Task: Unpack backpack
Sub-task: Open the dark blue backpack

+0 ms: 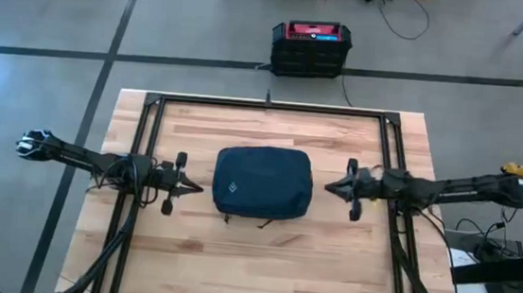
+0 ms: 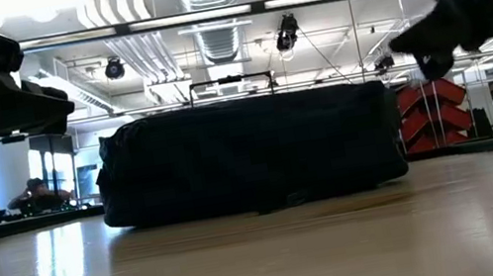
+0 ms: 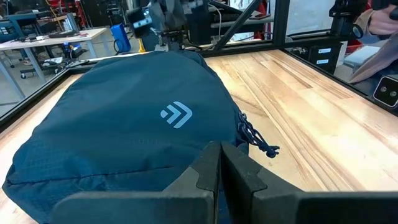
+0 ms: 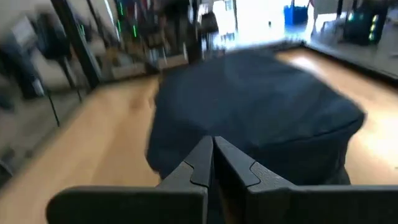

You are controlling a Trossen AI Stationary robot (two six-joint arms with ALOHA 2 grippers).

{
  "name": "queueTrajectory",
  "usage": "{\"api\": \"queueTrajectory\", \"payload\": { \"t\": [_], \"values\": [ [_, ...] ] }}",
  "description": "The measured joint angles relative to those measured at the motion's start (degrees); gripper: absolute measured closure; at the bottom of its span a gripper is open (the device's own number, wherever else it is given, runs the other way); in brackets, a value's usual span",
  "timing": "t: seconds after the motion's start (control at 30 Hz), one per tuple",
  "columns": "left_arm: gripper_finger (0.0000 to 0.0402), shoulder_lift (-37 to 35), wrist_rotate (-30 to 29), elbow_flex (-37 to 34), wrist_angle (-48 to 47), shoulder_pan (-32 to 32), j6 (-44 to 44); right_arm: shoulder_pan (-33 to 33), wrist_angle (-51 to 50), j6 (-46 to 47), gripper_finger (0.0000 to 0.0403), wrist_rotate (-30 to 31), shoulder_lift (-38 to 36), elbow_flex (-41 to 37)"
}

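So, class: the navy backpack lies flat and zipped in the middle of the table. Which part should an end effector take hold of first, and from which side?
Probably the corded zipper pull hanging at the backpack's near edge. The fabric top is broad, smooth and domed, offering nothing to pinch, while the pull sticks out. It lies on the left end effector's side, so come in low from the left; the right end effector could steady the bag.

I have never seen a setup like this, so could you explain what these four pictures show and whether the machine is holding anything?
This is a two-armed robot at a wooden table. One picture looks straight down, one looks level across the tabletop, and two come from cameras on the wrists. The left gripper and the right gripper hover on either side of a dark navy backpack, which lies flat mid-table, apparently still zipped. Both sets of jaws are shut and hold nothing. Beyond the table, a black crate with a red top sits on the floor.
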Motion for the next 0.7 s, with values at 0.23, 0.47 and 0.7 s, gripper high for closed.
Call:
{"api": "queueTrajectory", "payload": {
  "t": [0.23, 0.47, 0.7],
  "values": [
    [0.0402, 0.20, 0.00, 0.01, -0.10, -0.02, 0.00, 3.76, -5.77, -9.84, 0.0365, -0.41, 14.35, 10.47],
    [0.0402, 0.48, 0.01, 0.01, -0.23, -0.02, -0.01, 8.34, -16.92, -20.41, 0.0258, 5.87, 24.90, 20.45],
    [0.0402, 0.64, 0.00, 0.00, -0.21, -0.02, 0.00, 10.51, -16.00, -21.13, 0.0207, 6.08, 31.30, 22.01]
  ]
}}
